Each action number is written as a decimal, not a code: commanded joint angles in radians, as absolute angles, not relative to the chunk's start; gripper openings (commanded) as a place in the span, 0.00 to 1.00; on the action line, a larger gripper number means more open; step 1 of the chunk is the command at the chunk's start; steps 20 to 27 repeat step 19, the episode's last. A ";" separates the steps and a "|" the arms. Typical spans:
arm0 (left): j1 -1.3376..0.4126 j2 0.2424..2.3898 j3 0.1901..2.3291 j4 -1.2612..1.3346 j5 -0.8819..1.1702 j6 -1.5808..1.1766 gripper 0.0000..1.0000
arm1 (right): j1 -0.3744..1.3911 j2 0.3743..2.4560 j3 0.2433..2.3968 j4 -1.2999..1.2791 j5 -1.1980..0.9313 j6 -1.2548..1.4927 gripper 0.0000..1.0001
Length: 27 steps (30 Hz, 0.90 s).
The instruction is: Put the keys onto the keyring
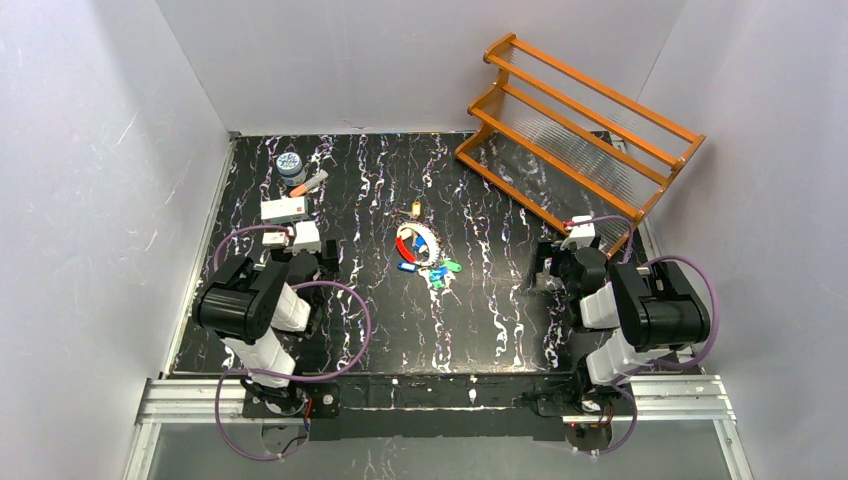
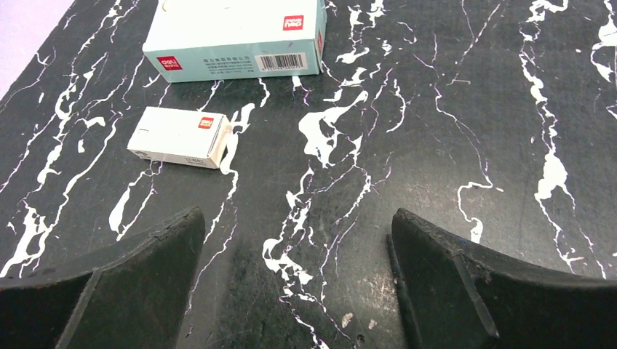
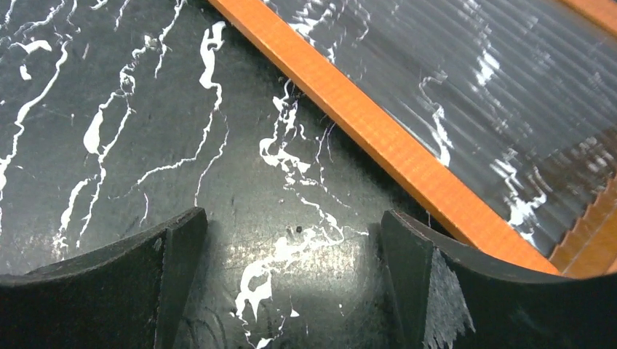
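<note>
The keyring (image 1: 420, 243), a thick white coiled ring with a red section on its left side, lies mid-table in the top view. One key with a pale tag (image 1: 416, 209) rests just beyond it. Small blue and green tagged keys (image 1: 438, 271) lie bunched at its near side. My left gripper (image 1: 305, 258) (image 2: 295, 243) hovers low over bare table to the left of the ring, open and empty. On the right my right gripper (image 1: 566, 260) (image 3: 291, 251) is open too, with nothing between its fingers. Neither wrist view shows the keys or the keyring.
A small white box (image 2: 182, 137) and a larger pale teal box (image 2: 236, 36) lie just ahead of the left gripper. A blue-lidded jar (image 1: 290, 165) and an orange pen (image 1: 308, 184) sit farther back. An orange wooden rack (image 1: 575, 125) (image 3: 378, 131) stands close beside the right gripper.
</note>
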State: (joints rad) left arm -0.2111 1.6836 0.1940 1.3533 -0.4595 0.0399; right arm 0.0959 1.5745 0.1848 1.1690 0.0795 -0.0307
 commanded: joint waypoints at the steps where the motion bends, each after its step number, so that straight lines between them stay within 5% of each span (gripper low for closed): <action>1: -0.207 1.687 0.215 1.356 -0.526 0.019 0.98 | 0.043 1.596 0.248 1.214 0.012 -0.008 0.99; 27: -0.196 1.682 0.224 1.327 -0.504 0.011 0.99 | 0.023 1.594 0.260 1.189 -0.005 0.020 0.99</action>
